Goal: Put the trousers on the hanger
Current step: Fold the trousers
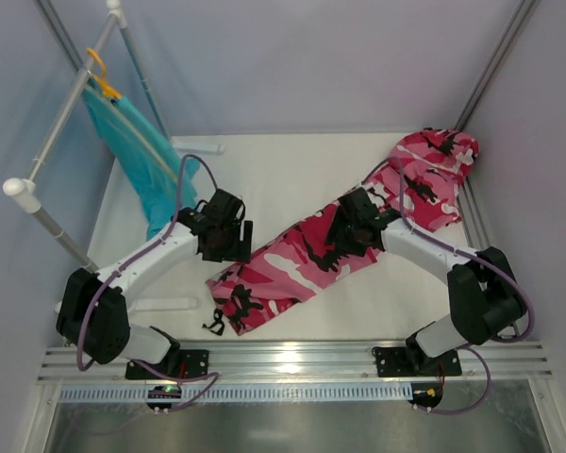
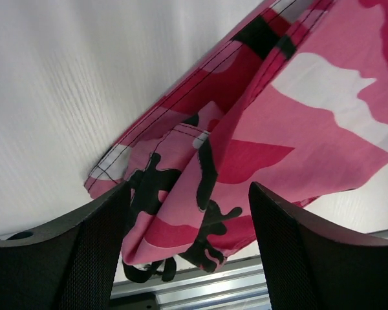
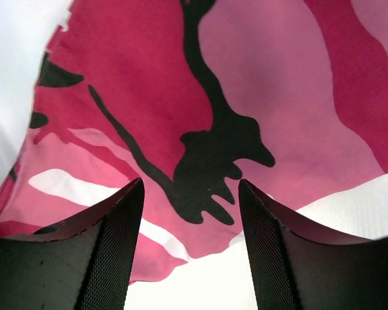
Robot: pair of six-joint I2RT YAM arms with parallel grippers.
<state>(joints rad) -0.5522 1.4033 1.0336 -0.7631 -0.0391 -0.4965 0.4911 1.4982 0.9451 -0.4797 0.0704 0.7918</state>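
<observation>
Now, trousers (image 1: 297, 262): laid flat and slantwise on the desk (image 1: 264, 179). One end is bunched up far from the arms. The other end, with a black strap (image 1: 214, 321), is turned toward them. The length is stretched out, so both ends can be reached.
Left fingers (image 1: 234, 247): held spread just over the trousers' strap end. Folded cloth is seen between them, but nothing is pinched. They are judged to be set for a grasp on that folded edge.
Right fingers (image 1: 338, 243): held spread close over the trousers' middle, with nothing pinched. A second grasp is judged to be intended, so that the cloth can be lifted evenly.
Hanger: made out with certainty. Its orange hook is seen at the top of the teal garment (image 1: 132, 151), well left of the trousers.
Rack (image 1: 52, 156): white tubes, stood well left of the trousers. The teal garment is hung on it from an orange hanger (image 1: 98, 68).
In the way: the left arm is stretched between the trousers and the rack. Part of the rail is taken up by the teal garment. The bunched end is judged likely to drag when the cloth is raised.
</observation>
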